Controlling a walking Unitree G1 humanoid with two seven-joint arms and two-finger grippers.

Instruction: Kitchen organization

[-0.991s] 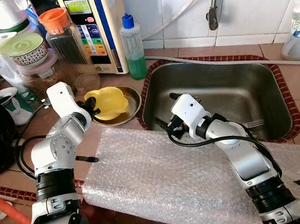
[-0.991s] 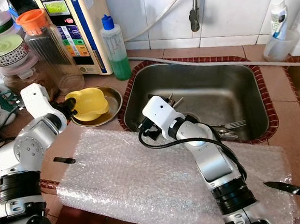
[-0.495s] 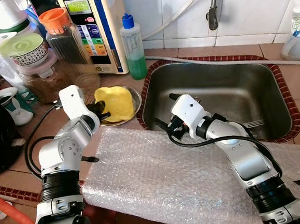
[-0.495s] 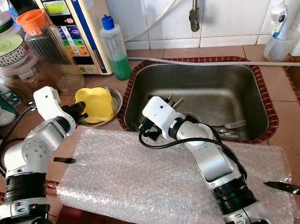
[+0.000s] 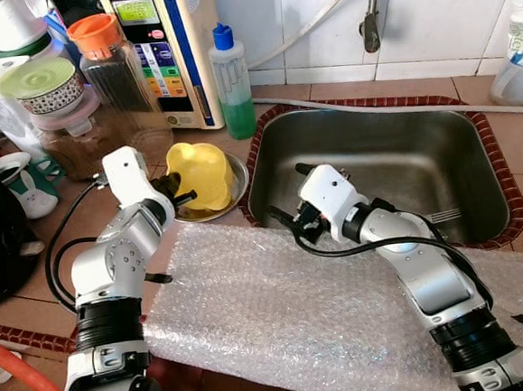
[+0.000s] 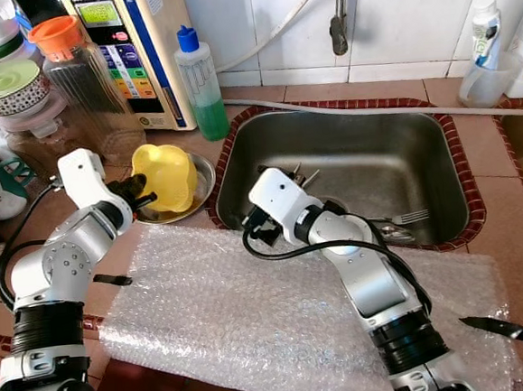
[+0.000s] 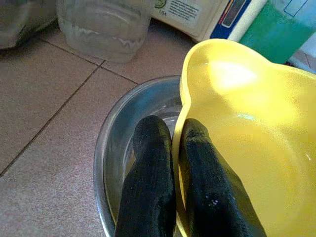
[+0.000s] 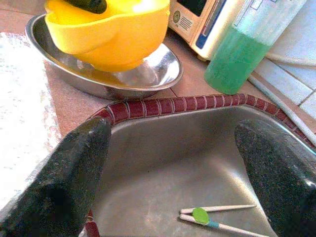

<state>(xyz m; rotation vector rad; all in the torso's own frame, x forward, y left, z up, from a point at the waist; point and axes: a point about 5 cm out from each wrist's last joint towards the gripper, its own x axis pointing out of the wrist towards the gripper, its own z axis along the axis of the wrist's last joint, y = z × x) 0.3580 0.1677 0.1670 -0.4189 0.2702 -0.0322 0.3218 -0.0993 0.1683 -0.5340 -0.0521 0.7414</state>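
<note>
A yellow bowl (image 5: 201, 173) sits open side up, somewhat tilted, in a shallow steel dish (image 5: 239, 172) on the counter, left of the sink (image 5: 457, 144). My left gripper (image 7: 173, 128) is shut on the yellow bowl's rim (image 7: 247, 148), one finger inside and one outside. My right gripper (image 8: 173, 133) hangs open over the sink's left corner with nothing between its fingers (image 8: 74, 168); it faces the bowl (image 8: 113, 29) and dish (image 8: 148, 74). Chopsticks (image 8: 217, 217) with a green piece lie on the sink floor.
A sheet of bubble wrap (image 5: 280, 312) covers the near counter, with a black knife (image 6: 508, 328) at its right end. A green soap bottle (image 5: 232, 80), a water machine (image 5: 163, 40) and jars (image 5: 111, 71) stand behind the dish. A fork (image 5: 440, 216) lies in the sink.
My left gripper has turned the yellow bowl from lying open side up in the dish to sitting somewhat tilted, still open side up. The right arm has stayed put.
</note>
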